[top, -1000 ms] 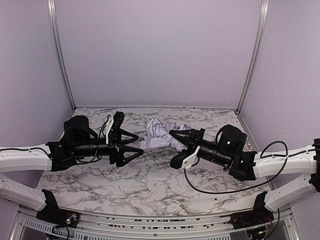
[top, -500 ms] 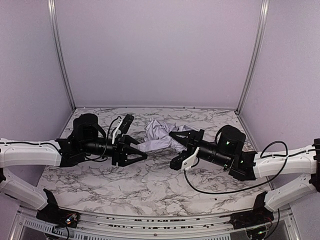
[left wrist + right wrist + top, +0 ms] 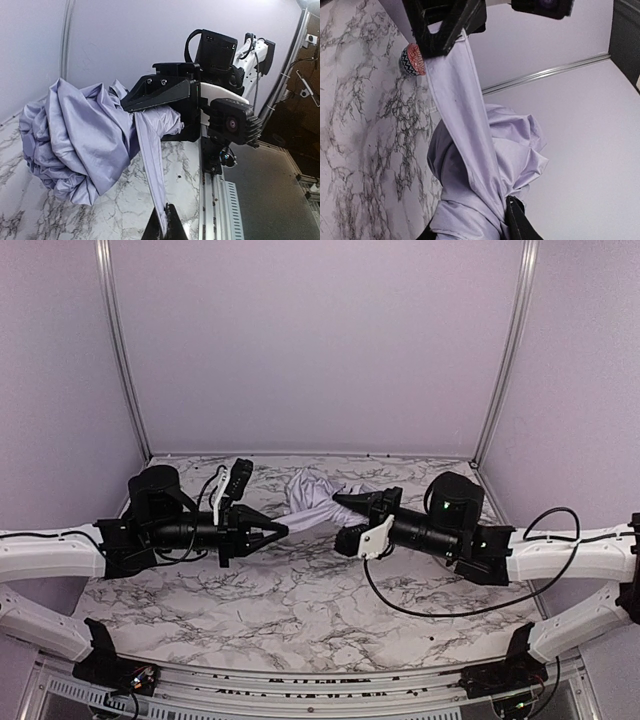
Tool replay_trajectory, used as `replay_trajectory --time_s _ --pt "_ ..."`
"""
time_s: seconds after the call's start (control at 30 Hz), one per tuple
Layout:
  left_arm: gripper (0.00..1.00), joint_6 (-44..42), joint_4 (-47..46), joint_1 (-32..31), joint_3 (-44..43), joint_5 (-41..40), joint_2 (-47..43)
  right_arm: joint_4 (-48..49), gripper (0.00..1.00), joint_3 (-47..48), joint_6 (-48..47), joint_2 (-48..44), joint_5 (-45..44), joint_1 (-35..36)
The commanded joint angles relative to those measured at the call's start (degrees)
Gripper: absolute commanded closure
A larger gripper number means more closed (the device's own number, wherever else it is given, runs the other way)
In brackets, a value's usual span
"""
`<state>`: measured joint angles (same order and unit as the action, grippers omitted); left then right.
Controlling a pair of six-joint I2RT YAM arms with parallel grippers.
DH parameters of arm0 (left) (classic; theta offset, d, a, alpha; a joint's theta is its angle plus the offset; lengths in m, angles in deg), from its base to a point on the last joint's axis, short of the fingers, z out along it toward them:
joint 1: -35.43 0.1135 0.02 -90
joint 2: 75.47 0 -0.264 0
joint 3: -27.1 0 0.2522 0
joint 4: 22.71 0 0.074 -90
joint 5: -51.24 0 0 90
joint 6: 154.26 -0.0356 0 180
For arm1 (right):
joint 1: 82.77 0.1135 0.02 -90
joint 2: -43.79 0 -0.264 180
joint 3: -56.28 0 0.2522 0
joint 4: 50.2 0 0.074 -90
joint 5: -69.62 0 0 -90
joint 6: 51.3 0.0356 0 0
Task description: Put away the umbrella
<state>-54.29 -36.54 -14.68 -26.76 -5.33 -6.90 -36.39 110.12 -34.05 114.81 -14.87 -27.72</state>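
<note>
The umbrella [image 3: 312,492] is a crumpled pale lavender bundle held above the marble table [image 3: 300,610] at mid-back. My right gripper [image 3: 342,520] is shut on the bundle from the right; in the right wrist view the fabric [image 3: 495,160] fills the space between its black fingers [image 3: 517,222]. A flat fabric strap [image 3: 150,165] runs taut from the bundle to my left gripper [image 3: 165,227], whose jaws are pinched shut on the strap's end. In the top view the left gripper [image 3: 284,530] points right, just left of the bundle. Shaft and handle are hidden.
A small orange-and-white patterned bowl [image 3: 412,59] sits on the table beyond the left gripper in the right wrist view. The enclosure's back wall [image 3: 320,350] and metal corner posts [image 3: 505,350] stand behind. A black cable [image 3: 440,610] loops under the right arm.
My left gripper went from wide open to shut, closing on the strap, and drew back slightly left so the strap is taut. The right gripper and bundle shifted a little back.
</note>
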Motion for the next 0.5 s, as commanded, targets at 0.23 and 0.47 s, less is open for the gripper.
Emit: replay_trajectory --time_s 0.23,0.47 --pt "1.0 -43.3 26.6 -20.0 -13.2 -44.3 -0.1 -21.4 0.99 6.5 41.4 8.0 13.6 -9.6" --pt "1.0 -57.7 30.9 -22.7 -21.7 -56.6 8.3 -24.0 0.96 4.2 48.5 14.3 20.4 -11.2"
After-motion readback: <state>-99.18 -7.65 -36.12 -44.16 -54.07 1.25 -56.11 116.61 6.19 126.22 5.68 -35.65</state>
